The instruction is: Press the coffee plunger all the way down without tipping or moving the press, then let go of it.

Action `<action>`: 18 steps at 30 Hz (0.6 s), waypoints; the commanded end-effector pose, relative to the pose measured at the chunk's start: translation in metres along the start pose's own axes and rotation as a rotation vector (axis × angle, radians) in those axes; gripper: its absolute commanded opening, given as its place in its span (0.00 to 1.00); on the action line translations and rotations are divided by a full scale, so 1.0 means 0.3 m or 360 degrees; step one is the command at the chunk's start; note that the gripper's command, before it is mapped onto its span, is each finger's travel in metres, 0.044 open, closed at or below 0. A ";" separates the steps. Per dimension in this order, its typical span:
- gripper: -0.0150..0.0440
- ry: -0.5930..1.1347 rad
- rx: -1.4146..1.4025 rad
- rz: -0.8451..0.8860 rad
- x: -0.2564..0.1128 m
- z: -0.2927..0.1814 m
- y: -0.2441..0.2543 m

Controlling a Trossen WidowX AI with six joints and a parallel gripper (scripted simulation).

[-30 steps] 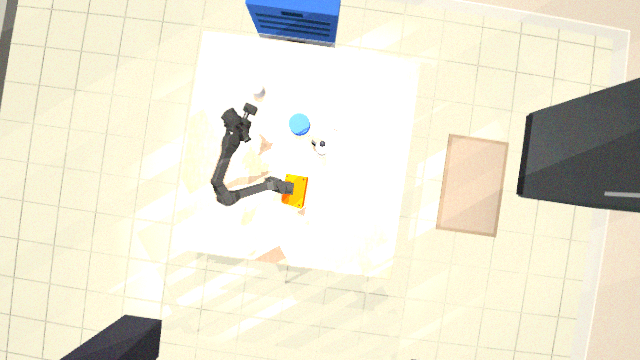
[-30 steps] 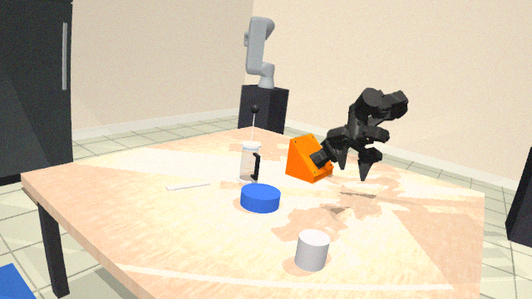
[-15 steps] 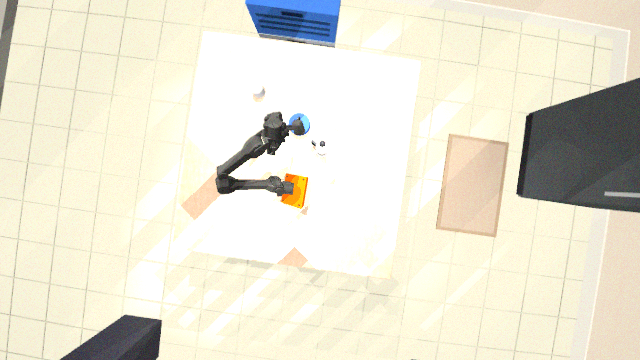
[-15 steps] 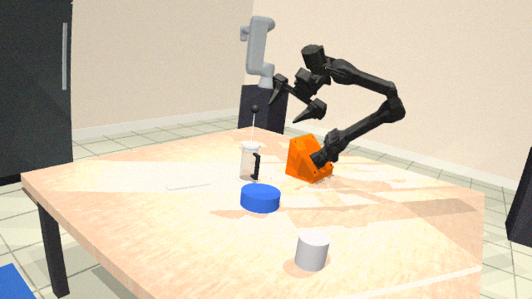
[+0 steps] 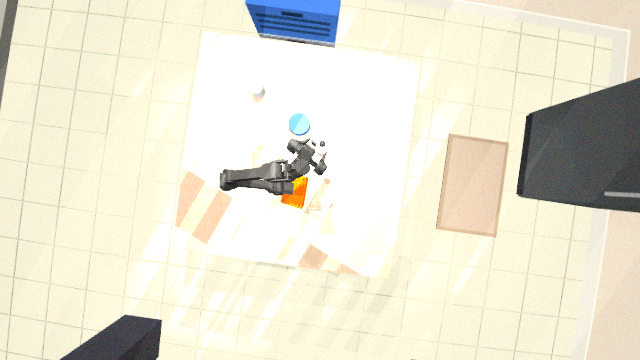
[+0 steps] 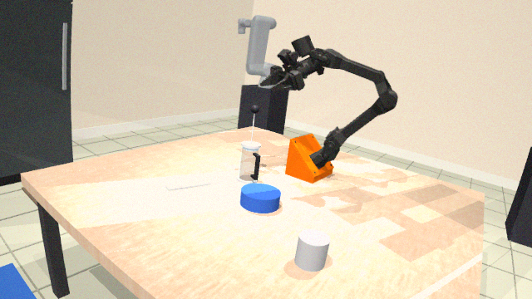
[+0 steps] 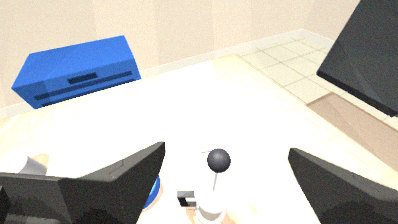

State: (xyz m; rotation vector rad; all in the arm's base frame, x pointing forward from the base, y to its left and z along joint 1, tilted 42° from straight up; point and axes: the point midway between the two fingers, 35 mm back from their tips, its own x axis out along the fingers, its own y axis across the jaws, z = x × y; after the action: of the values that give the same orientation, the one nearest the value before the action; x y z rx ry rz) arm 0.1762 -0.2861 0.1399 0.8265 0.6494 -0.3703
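The coffee press (image 5: 320,152) (image 6: 247,165) (image 7: 211,207) stands upright on the table, a clear beaker with a white lid and a black handle (image 6: 257,167) (image 7: 186,198). Its plunger is up: the thin rod shows in full, with a black ball knob (image 5: 322,144) (image 6: 254,109) (image 7: 219,160) on top. My gripper (image 5: 316,151) (image 6: 275,85) (image 7: 225,149) is open and empty, higher than the knob and a little to its right in the exterior view. In the wrist view the knob shows between the two fingers, beyond them. Nothing touches the press.
A blue round block (image 5: 299,124) (image 6: 260,198) (image 7: 154,192) stands close to the press on its handle side. A grey cylinder (image 5: 258,92) (image 6: 312,250) (image 7: 33,167) stands farther off. The orange wedge (image 5: 298,193) (image 6: 300,163) is at the arm's base.
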 end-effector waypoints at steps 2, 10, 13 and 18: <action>1.00 0.0010 0.0037 0.0004 0.046 -0.088 -0.008; 1.00 0.0010 0.0032 0.0013 0.095 -0.155 -0.002; 1.00 0.0010 0.0032 0.0012 0.107 -0.154 -0.003; 1.00 0.0010 0.0030 0.0013 0.134 -0.153 -0.003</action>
State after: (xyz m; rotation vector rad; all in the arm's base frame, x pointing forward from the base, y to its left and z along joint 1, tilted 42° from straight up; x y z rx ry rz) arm 0.1859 -0.2542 0.0957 0.8378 0.6431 -0.3631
